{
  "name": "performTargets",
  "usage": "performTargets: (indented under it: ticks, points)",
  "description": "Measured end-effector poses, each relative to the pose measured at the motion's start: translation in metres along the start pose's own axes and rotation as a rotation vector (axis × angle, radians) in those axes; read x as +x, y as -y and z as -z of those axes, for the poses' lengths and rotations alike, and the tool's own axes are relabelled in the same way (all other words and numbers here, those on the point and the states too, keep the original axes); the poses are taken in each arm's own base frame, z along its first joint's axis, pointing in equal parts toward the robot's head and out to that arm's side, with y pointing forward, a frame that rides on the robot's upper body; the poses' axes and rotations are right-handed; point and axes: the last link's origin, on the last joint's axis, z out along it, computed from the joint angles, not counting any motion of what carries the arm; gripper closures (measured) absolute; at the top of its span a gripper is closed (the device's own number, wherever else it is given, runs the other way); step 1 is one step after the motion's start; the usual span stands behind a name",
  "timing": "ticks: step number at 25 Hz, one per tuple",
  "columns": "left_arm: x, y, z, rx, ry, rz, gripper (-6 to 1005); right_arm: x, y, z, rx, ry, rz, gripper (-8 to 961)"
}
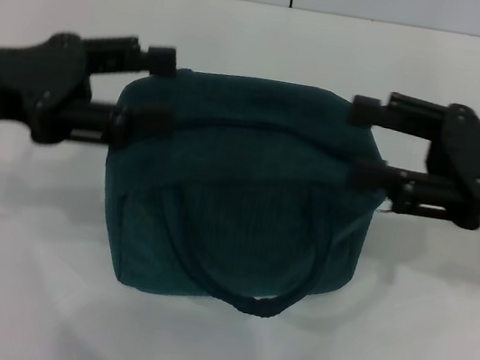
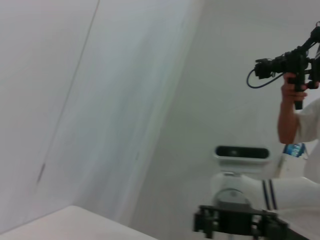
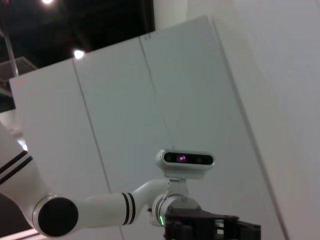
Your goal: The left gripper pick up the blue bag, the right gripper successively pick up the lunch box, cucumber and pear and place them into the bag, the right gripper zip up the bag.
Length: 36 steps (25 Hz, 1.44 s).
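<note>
A: Head view first — what's the biggest thing?

B: A white table (image 1: 431, 356), and on it, in the middle, the blue bag (image 1: 237, 198). It looks zipped, its dark zipper line (image 1: 257, 128) running left to right across the top, and a rounded handle (image 1: 248, 305) hangs down its near face.

A: And the arms?

B: Each comes in from its own side, above the bag. The left gripper (image 1: 149, 88) has its fingers spread, one tip by the far top corner, the other above the bag's left end at the zipper line. The right gripper (image 1: 364, 143) mirrors it at the right end, fingers also parted, near tip above the fabric.

A: Are they clamping it?

B: No, the tips hover above the bag's ends.

A: Wrist views?

B: Neither shows the bag. The left one shows the right arm's wrist camera (image 2: 242, 151) and a person (image 2: 300, 120) holding up a camera rig (image 2: 287, 65).
</note>
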Motion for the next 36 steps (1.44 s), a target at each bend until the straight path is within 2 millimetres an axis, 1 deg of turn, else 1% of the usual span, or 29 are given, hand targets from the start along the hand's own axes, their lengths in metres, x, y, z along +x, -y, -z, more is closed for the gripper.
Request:
performTargets:
  ticks: [2,5,8,14,20,26,36]
  points:
    - [-0.006,-0.006,0.002,-0.014,-0.002,0.002,299,-0.001,0.003,-0.008,-0.014,-0.021,0.003,221]
    - [-0.015,-0.011,0.006,-0.009,-0.011,-0.006,207,-0.003,0.004,-0.016,-0.029,-0.043,0.024,212]
    - [-0.021,-0.014,0.010,-0.001,-0.022,-0.011,114,-0.005,0.003,-0.020,-0.042,-0.055,0.037,202]
    - [-0.025,-0.013,0.011,0.001,-0.026,-0.010,114,-0.006,0.004,-0.026,-0.058,-0.067,0.029,184]
    - [-0.026,-0.013,0.010,-0.001,-0.026,-0.035,114,0.001,0.002,-0.034,-0.070,-0.085,0.017,70]
    - [-0.030,-0.015,0.010,0.001,-0.028,-0.039,114,0.006,0.005,-0.043,-0.061,-0.111,0.021,70]
    - [-0.035,-0.015,0.012,0.011,-0.043,-0.033,114,0.004,0.007,-0.045,-0.055,-0.113,0.036,70]
